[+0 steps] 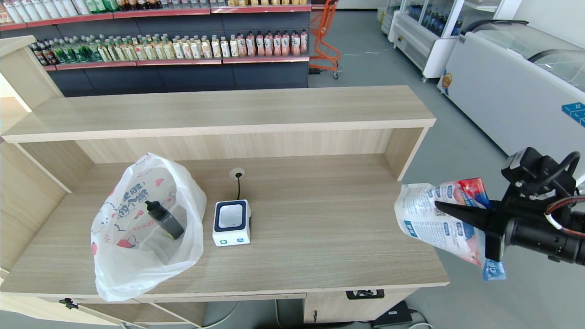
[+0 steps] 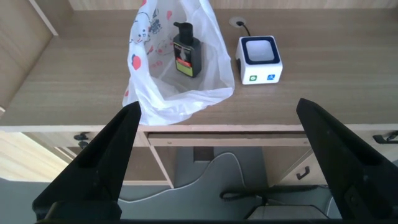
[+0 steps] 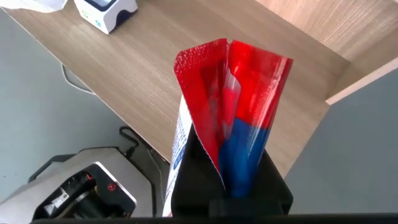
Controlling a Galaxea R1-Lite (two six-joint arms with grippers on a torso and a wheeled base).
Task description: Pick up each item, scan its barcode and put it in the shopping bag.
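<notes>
Head view: pouch (image 1: 429, 219) pinched in closed right gripper (image 1: 445, 208), in air just off right end of counter (image 1: 320, 228), long axis tilted. Scanner (image 1: 231, 222) well apart toward robot's left, shopping bag (image 1: 119, 256) just beyond it. Probably needs carry leftward. Left gripper (image 2: 217, 109) wide open, empty, in front of bag

the right arm (image 1: 539, 237) was black throughout: a glossy round barrel toward the wrist, a boxy camera housing (image 1: 525, 167) above it with a thick black cable (image 1: 568, 163) looped from its side, and thin red, white and black wires (image 1: 555, 214) bunched at the joint. the right gripper (image 1: 445, 210) had long matte jaws narrowing to a point. the left gripper (image 2: 219, 124) had two plain matte black jaws, broad wedges with flat inner faces.
</notes>
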